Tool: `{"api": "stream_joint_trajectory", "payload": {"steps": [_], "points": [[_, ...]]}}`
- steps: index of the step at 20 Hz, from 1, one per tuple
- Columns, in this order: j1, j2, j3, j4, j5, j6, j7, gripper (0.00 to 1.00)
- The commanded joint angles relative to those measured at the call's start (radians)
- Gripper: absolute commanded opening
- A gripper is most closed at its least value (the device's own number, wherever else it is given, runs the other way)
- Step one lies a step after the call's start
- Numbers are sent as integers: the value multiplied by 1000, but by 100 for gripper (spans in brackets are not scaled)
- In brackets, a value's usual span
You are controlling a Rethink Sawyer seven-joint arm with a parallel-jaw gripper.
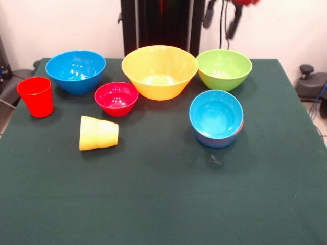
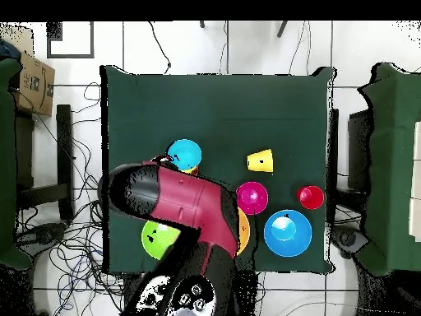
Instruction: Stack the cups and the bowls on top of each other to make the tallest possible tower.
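A small tower (image 1: 217, 137) stands right of centre: a light-blue bowl (image 1: 215, 113) nested in a blue one, with an orange-red rim showing between them. Along the back stand a blue bowl (image 1: 75, 71), a large yellow-orange bowl (image 1: 159, 71) and a lime green bowl (image 1: 224, 69). The crimson bowl (image 1: 116, 98) sits in front of them. At the far left a red cup (image 1: 36, 96) is upright, and a yellow cup (image 1: 98, 133) lies on its side. Dark fingers and a red part of my gripper (image 1: 223, 19) hang at the top edge, above the green bowl and holding nothing I can see.
From above, my red arm (image 2: 177, 202) covers most of the yellow-orange bowl (image 2: 243, 232) and part of the green bowl (image 2: 153, 239). The dark green tablecloth (image 1: 163, 199) stretches bare toward the front edge. Chairs and cables surround the table.
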Motion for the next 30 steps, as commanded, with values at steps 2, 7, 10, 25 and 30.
{"api": "stream_joint_trajectory", "payload": {"steps": [2,7,10,25,30], "points": [[-197,-98,165,-2,-164,168,-339,100],[-308,-84,241,64,-228,37,-375,100],[-325,-93,264,113,-262,-21,-337,100],[-337,-47,321,227,-375,-237,-128,100],[-318,-48,314,229,-385,-235,-84,100]]}}
